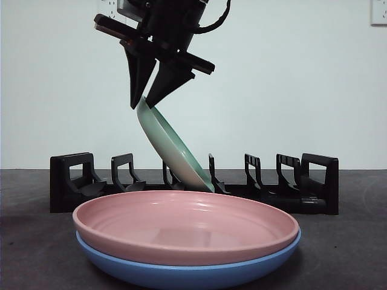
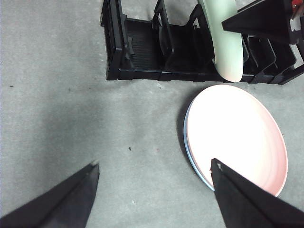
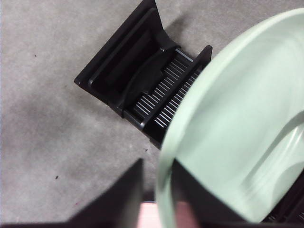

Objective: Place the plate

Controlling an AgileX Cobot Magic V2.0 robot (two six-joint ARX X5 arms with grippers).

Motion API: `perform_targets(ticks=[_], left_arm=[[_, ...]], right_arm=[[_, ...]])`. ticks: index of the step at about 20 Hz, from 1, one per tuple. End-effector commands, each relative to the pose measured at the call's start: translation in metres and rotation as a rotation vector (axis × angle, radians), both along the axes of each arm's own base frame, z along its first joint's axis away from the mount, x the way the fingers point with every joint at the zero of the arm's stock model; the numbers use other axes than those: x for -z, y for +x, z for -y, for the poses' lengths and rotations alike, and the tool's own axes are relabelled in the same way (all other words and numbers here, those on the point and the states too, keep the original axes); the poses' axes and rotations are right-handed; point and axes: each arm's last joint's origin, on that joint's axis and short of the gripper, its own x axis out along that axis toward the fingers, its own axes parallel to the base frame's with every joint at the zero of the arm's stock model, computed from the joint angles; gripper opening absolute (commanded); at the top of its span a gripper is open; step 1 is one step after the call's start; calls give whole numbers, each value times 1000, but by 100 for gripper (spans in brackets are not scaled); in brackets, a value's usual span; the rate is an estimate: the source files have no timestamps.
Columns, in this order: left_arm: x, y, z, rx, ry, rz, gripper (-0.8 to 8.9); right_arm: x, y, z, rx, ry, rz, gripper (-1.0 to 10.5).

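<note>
The right gripper [image 1: 145,101] pinches the green plate's [image 1: 172,148] top rim; its tilted lower edge sits in the black rack [image 1: 193,184]. At six o'clock, pink plate [image 1: 187,226] tops blue plate [image 1: 187,275]. Left gripper [image 2: 154,171] hangs spread over bare table [image 2: 57,95].

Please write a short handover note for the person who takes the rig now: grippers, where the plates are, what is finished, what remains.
Right gripper: shut on the rim of the green plate, holding it tilted, its lower edge down in the black rack near the middle slots.
Left gripper: open, holding nothing, above the table beside the plate stack.
Pink plate lies on the blue plate in front of the rack.
Done: pink plate stacked on the blue one.
Left: lift the green plate out of the rack, set it on the stack, release, withdraw.
</note>
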Motion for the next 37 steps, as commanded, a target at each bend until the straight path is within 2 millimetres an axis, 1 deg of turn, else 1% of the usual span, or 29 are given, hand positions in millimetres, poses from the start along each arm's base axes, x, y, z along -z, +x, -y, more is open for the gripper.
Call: perform_targets(ticks=[1,4,6,8,10,14,16,19,22,24,27,29,32,37], left_arm=[[-7,0,0,0,-8,30,375],[-8,1,0,1,-12,42,375],[-9,2,0,0,-16,58,375],[-9,2,1,0,-18,64,375],[-11,3,1,0,-22,78,375],[-13,4,1,-2,-32,104,375],[-13,4,1,-2,-33,107,375],[-13,4,1,-2,-33,106,375],[-13,4,1,-2,-33,107,374],[-13,4,1,-2,-33,107,374],[-13,4,1,-1,-33,107,374],[-13,4,1,-2,-33,107,374],[-13,4,1,-1,-33,107,374],[-13,4,1,-1,-33,107,373]], right_arm=[[0,1,-8,-6,16,1,18],[-4,0,-9,-42,52,-28,18],[-12,-1,-8,-53,74,-23,18],[-28,-4,-6,-64,81,-5,18],[-48,-7,-2,-75,91,19,18],[-90,-20,11,-103,114,79,18],[-107,-27,19,-117,120,110,18],[-124,-39,32,-119,101,155,18],[-135,-54,43,-84,39,207,18],[-141,-65,45,-81,29,233,18],[-137,-80,47,-89,9,253,18],[-127,-94,46,-115,17,264,18],[-108,-118,49,-142,28,308,18],[-69,-162,61,-190,37,380,18]])
